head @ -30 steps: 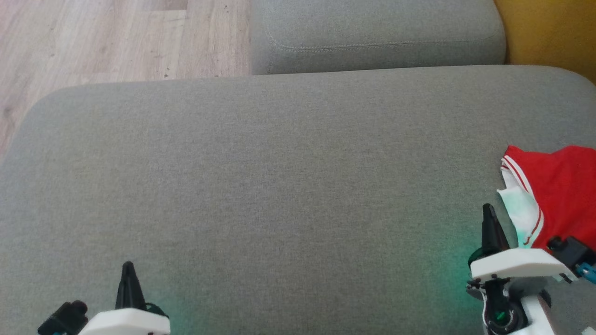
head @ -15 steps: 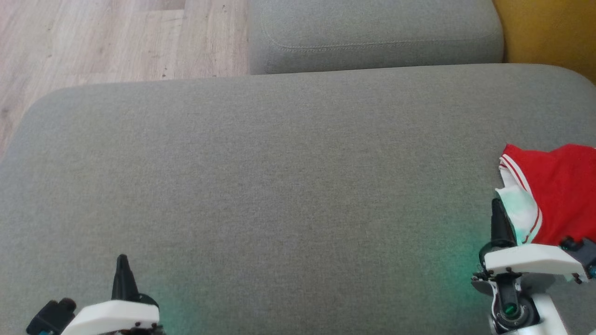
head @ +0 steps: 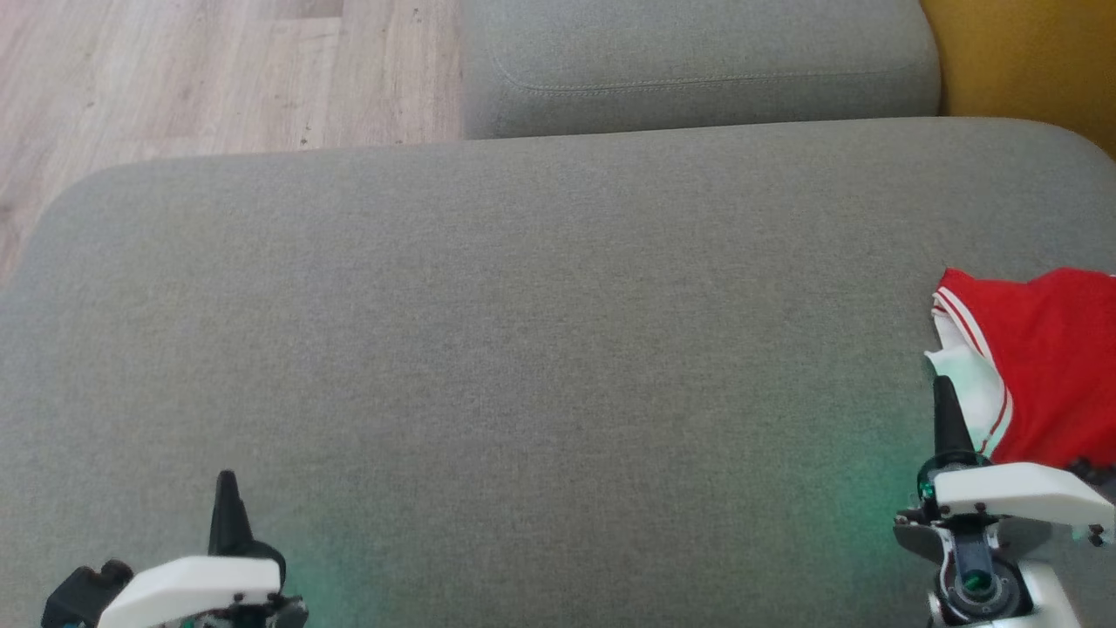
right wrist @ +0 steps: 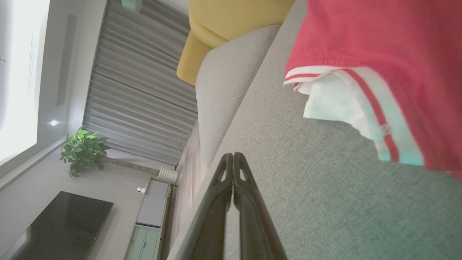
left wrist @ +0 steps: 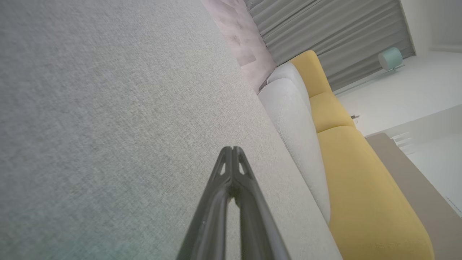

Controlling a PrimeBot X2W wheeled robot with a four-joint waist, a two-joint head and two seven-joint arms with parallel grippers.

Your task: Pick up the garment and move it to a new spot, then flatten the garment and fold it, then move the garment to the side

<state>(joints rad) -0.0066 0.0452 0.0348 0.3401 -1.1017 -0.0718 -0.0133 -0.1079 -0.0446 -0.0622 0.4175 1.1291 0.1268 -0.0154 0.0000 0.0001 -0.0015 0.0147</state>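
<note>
Both the left gripper [head: 226, 478] and right gripper [head: 941, 384] are pinched shut, empty; the right should open before reaching the crumpled red white-trimmed garment [head: 1051, 366].

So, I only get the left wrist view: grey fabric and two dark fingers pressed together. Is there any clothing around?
Observer: Yes, a crumpled red garment with white striped trim lies towards the right end of the big grey fabric cushion.
Operator: Is the other claw holding it?
Observer: No, the right gripper is shut on nothing, just beside the garment's white edge.
Operator: Anything else in the room?
Observer: A leafy green potted plant stands by grey curtains.
</note>
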